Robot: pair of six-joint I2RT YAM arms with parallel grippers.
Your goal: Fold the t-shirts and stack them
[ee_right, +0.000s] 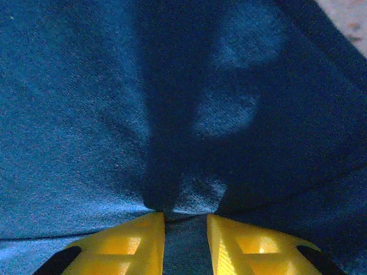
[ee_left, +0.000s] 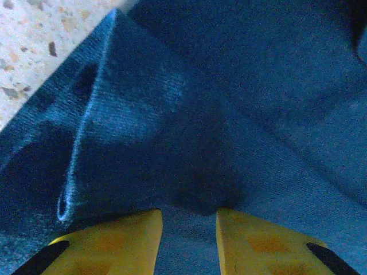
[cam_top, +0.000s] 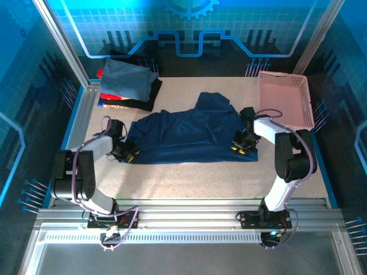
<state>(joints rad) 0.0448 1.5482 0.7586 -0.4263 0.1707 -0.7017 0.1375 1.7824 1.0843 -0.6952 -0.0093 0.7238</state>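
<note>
- At the middle of the pale speckled tabletop [cam_top: 189, 183] lies a large dark navy t-shirt [cam_top: 192, 134] of soft knit cloth. It is spread wide and rumpled, with a hump of fabric bunched toward the far side.
- The left gripper [cam_top: 127, 153] sits low at the shirt's near left corner. Seen from its wrist, its yellow plastic fingers [ee_left: 114, 243] stand narrowly apart with a tuck of cloth drawn between them. A stitched hem runs up from that pinch, and bare speckled surface shows beyond it.
- The right gripper [cam_top: 241, 148] presses down on the shirt's near right part. Its yellow fingers [ee_right: 123, 246] are closed to a slim gap and clamp a puckered fold, with the fine-ribbed weave creasing outward from the tips.
- The right arm's black and white links cross above the shirt's right edge and hide some of it.
- At the far left corner is a pile, well apart from the spread shirt. A folded slate-blue t-shirt [cam_top: 127, 77] lies on top, a red t-shirt [cam_top: 110, 98] peeks out beneath its near left edge, and a black t-shirt [cam_top: 148, 94] lies under its right side.
- A pink plastic lattice basket [cam_top: 285, 75] stands at the far right, near the shirt but not touching it.
</note>
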